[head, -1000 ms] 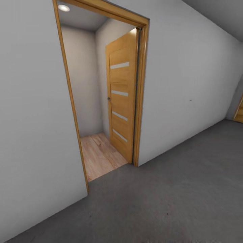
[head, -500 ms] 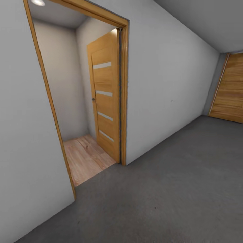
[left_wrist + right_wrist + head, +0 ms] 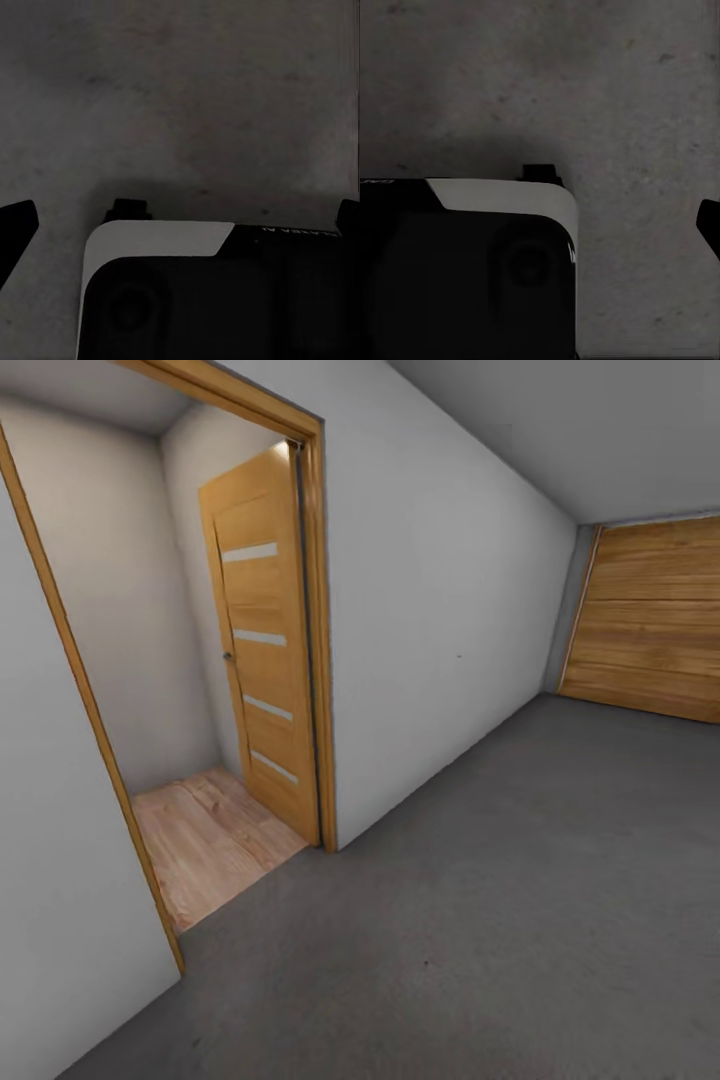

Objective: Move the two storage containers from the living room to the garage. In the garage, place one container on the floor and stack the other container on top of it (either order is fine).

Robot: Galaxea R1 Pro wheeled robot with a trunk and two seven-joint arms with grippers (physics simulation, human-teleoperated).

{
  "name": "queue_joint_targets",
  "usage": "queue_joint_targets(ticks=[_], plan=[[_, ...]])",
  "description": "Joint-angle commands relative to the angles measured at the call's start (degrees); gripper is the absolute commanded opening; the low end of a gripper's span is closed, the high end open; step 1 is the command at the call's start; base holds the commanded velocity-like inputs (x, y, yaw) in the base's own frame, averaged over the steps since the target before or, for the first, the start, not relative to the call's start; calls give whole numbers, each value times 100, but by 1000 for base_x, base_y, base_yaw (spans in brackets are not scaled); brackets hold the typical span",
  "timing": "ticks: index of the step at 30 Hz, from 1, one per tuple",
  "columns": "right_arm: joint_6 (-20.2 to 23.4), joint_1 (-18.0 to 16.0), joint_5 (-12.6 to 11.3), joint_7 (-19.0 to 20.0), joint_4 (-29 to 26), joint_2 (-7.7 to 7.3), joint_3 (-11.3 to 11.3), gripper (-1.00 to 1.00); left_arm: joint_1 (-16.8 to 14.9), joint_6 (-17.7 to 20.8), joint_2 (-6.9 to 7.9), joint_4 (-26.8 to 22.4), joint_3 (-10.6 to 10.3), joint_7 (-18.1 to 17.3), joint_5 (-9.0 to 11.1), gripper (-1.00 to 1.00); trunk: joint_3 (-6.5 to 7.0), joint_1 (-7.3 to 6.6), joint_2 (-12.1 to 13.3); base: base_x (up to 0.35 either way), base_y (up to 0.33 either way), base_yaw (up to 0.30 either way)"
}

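in the garage, beside an open doorway, both pincers spread and empty over the concrete.

the dark grey mottled floor point(image 3: 520, 920) of the garage runs from the near edge to a honey-wood panelled wall point(image 3: 650, 620) at far right, with a plain white-grey wall point(image 3: 440, 620) between that and a wood-framed doorway point(image 3: 318, 640). through the doorway a honey-wood door point(image 3: 262, 660) with four frosted strips stands swung inward over light wood-plank flooring point(image 3: 205, 840). in the wrist views the left gripper point(image 3: 180, 217) shows dark fingertips point(image 3: 16, 221) set wide apart at opposite edges, nothing between them; the right gripper point(image 3: 712, 225) shows one tip, with bare concrete ahead of it.
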Motion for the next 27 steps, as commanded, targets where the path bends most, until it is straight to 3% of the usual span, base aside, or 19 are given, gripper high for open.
queue_joint_targets(ticks=[1,8,27], plan=[[-26,-7,-39,25,17,4,48,100,-3,-18,3,5,-5,-24,61,100,-7,0,-4,0,0,-232],[-26,-7,-39,36,17,11,48,100,-3,-19,1,1,-3,13,63,100,-7,0,-4,86,0,-55],[-26,-7,-22,37,17,11,48,100,-3,-19,2,3,-7,18,63,100,-7,0,-4,313,0,-1]])
